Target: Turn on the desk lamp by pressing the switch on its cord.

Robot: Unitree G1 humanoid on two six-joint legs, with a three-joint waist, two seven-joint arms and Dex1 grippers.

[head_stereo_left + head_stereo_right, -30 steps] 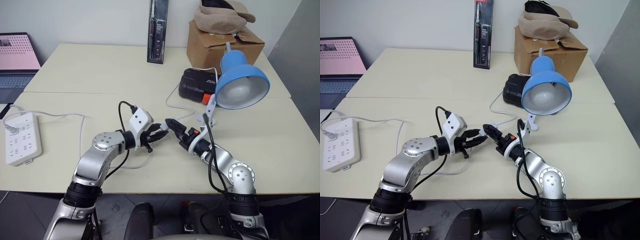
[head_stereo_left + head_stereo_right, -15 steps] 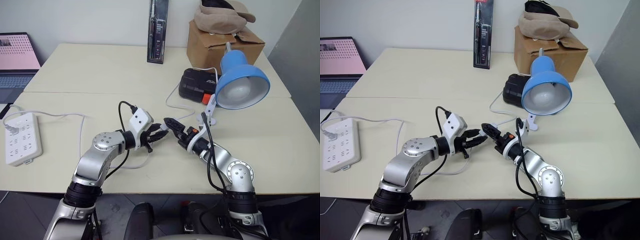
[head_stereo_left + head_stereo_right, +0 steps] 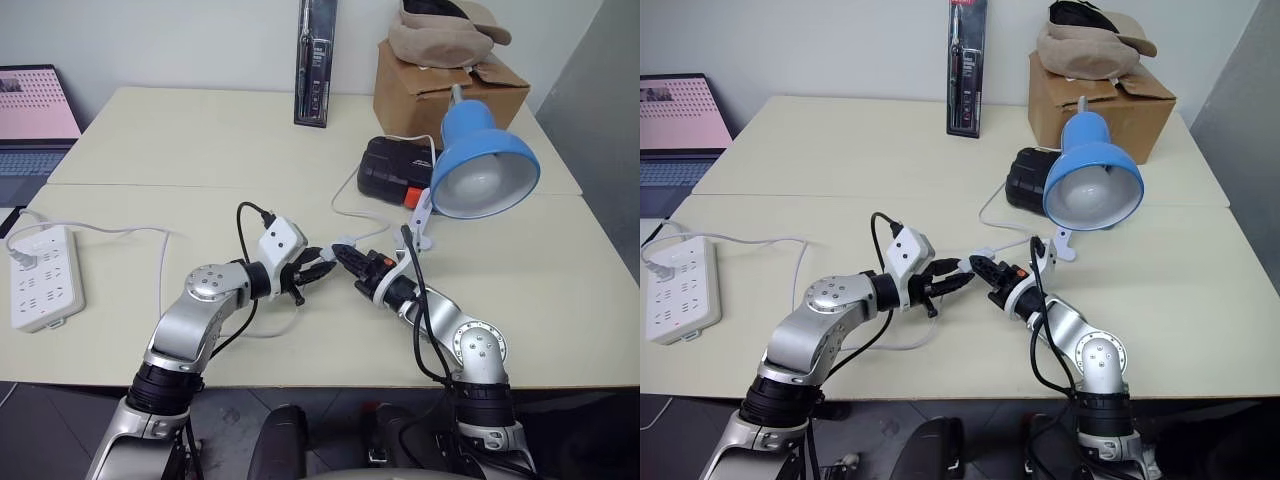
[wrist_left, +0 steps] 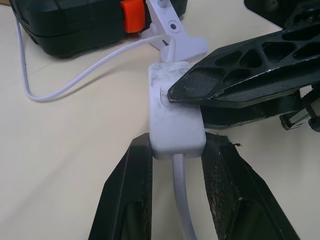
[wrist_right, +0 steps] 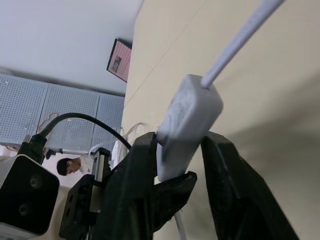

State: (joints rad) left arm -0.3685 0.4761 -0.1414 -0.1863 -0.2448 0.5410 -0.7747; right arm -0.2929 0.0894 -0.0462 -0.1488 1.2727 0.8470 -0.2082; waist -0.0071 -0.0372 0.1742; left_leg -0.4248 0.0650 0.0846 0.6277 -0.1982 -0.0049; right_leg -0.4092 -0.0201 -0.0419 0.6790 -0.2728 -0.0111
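My left gripper (image 4: pixel 172 150) pinches the small white oblong switch (image 4: pixel 174 112); right gripper (image 3: pixel 345 255) squeezes its rocker. Sky-blue dome lamp (image 3: pixel 482 165) unlit.

White switch (image 4: pixel 172 114) on its thin cord (image 4: pixel 183 197), near the unlit sky-blue desk lamp (image 3: pixel 484 170)

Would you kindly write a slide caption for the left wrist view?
Left end effector grips the switch while the right end effector presses its button.

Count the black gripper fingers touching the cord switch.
3: the left gripper clamps the switch with two fingers; one right gripper fingertip presses its button. Others may be hidden.
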